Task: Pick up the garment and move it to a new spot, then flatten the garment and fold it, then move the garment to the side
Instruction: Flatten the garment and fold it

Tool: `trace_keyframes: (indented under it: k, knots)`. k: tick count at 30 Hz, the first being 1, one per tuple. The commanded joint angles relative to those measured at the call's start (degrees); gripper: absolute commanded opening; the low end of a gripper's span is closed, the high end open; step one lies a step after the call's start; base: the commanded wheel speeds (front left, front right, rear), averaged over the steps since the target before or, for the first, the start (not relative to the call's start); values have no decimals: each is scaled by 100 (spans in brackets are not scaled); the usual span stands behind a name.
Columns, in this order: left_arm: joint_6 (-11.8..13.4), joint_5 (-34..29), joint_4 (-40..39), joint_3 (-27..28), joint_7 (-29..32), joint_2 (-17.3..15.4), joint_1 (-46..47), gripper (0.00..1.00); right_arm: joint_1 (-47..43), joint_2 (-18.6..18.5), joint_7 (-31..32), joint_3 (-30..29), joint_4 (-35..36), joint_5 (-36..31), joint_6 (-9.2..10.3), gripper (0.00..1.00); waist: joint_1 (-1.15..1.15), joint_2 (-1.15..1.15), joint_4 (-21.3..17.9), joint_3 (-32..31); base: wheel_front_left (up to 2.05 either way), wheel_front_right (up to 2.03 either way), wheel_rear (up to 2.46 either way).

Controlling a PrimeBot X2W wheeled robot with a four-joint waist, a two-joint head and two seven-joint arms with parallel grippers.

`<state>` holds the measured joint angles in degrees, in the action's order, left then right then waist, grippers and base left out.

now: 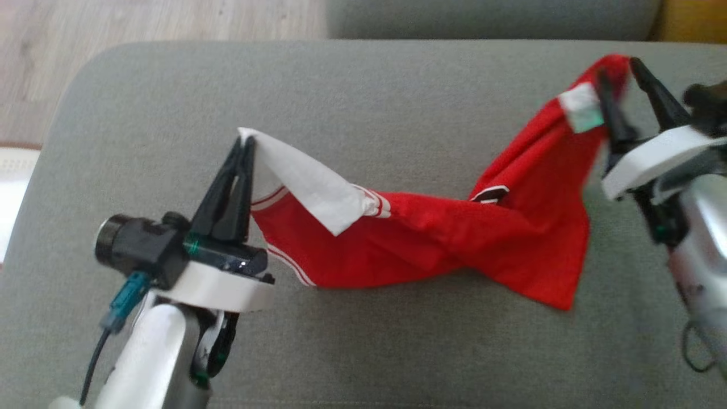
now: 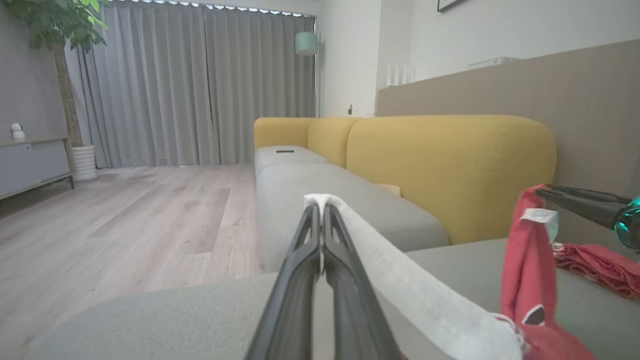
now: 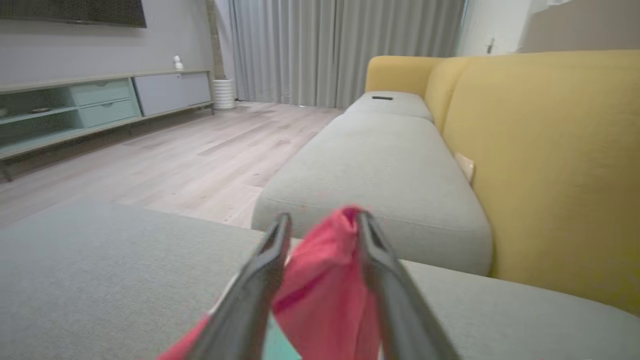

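Clearly we grip the garment (image 1: 454,233) in our left gripper (image 1: 245,143), right gripper (image 1: 616,71) parted round its corner, flattening and folding undone.

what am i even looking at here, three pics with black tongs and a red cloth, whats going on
It is a two-armed robot seen by three cameras: one on its head looking down, and one on each wrist looking along that hand's fingers. A red garment with white trim hangs stretched over a grey cushion of a sofa. The left hand is pinched shut on the white edge. The right hand has its fingers parted, with red cloth hanging between them. The wrist views also show a yellow backrest and a wooden floor.
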<state>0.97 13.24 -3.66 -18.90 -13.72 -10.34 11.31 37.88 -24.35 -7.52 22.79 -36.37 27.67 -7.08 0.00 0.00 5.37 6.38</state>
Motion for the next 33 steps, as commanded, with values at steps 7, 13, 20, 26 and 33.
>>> trace_keyframes:
  k: [7, 13, 20, 26, 33]
  knots:
    - [72, -119, 234, 274, -109, -27, 396, 0, -97, 264, -725, 337, -129, -319, -41, 100, 0, 0, -160, 77, 0, 0, 0]
    - [194, -137, 218, 519, -124, -71, 214, 0, -1241, 411, -745, 26, 839, -655, -41, 100, 0, 0, -445, -7, 0, 0, 0]
    - [217, -184, 84, 774, -127, -77, 61, 0, -3197, 618, -627, -136, 1732, -985, -41, 100, 0, 0, -618, -19, 0, 0, 0]
    - [190, -235, 44, 886, -127, -56, -3, 0, -3727, 882, -488, -260, 1650, -1278, -41, 100, 0, 0, -672, 35, 0, 0, 0]
    - [98, -293, 87, 911, -128, -9, 34, 0, -3435, 1126, -533, -264, 903, -1454, -41, 100, 0, 0, -587, 84, 0, 0, 0]
